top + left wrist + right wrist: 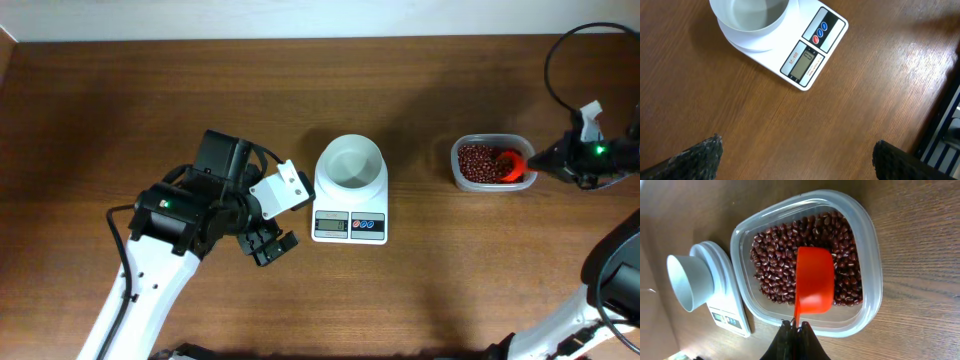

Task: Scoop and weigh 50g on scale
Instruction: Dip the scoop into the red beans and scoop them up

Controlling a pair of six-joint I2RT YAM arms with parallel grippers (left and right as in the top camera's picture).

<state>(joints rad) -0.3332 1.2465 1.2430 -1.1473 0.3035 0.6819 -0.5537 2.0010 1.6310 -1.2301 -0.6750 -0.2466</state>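
The white scale (350,210) with its round white bowl (351,163) sits at the table's middle; the bowl (749,14) looks empty. Dark red-brown beans (790,245) fill a clear tub (489,162). My right gripper (796,326) is shut on the handle of an orange-red scoop (814,280), which lies over the beans inside the tub (867,265). The scoop (514,165) shows at the tub's right side from overhead. My left gripper (795,155) stands open over bare wood just left of the scale (807,57), nothing between its fingers (702,157).
The right arm (590,155) reaches in from the table's right edge with a black cable looping above it. The left arm (190,215) comes in from the lower left. The scale (722,312) stands close to the tub's left side.
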